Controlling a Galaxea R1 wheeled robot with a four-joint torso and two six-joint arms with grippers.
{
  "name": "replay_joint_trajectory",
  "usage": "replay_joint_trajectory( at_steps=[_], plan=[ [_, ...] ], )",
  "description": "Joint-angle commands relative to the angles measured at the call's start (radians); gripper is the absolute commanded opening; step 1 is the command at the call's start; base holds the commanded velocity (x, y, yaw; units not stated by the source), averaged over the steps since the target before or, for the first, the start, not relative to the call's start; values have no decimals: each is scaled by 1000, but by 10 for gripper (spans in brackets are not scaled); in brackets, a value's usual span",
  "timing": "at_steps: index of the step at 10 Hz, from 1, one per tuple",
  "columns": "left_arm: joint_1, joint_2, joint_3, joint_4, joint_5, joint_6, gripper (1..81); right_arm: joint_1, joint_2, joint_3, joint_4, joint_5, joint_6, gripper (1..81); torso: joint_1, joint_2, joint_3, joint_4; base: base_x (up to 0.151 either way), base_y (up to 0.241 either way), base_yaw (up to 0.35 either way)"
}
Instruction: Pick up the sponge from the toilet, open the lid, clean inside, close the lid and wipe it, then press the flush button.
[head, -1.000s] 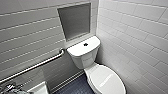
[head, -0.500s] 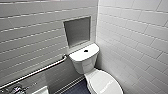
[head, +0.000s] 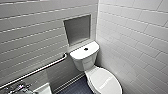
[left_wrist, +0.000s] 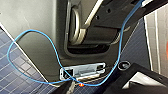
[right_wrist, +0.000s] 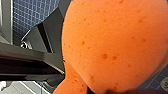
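**Sponge in Hand, Lid Closed: Lid-Opening Step Pending**

The sponge (right_wrist: 115, 42) sits directly before the right wrist camera, above the dark blue tiled floor (right_wrist: 32, 15). Its surface is bright orange and finely pored, with scattered darker specks. One end narrows to a pinched waist. On that evidence the right gripper (right_wrist: 105, 90) is judged to be clamped on the sponge. The left gripper is open.

The pickup step appears complete. The step in hand is the approach to the toilet (head: 85, 62), which stands in the corner of the white-tiled walls. Its lid (head: 105, 81) lies flat and closed over the bowl. The flush button (head: 86, 49) is a dark dot at the centre of the tank top.

The next move calls for raising the lid by its front edge. The sponge-bearing arm must stay clear while this is done. A metal grab bar (head: 37, 70) runs along the wall beside the tank, below a recessed niche (head: 77, 30).
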Motion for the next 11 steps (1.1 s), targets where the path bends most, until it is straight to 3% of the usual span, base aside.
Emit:
replay_joint_trajectory(
  at_steps=[1, 3, 6, 11],
  plan=[
    [7, 13, -25, -5, 75, -1, 811, -31, 80, -106, -70, -44, -5, 10, -60, 93, 76, 0, 0, 0, 0],
    [7, 28, -56, -6, 75, -3, 811, -31, 111, -142, -80, -48, -7, 10, -99, 154, 112, 0, 0, 0, 0],
    [7, 60, -121, -12, 75, -4, 811, -31, 157, -215, -106, -55, -5, 10, -168, 259, 206, 0, 0, 0, 0],
    [0, 68, -142, -12, 74, -4, 811, -28, 187, -279, -112, -60, -5, 10, -288, 440, 393, 0, 0, 0, 0]
  ],
)
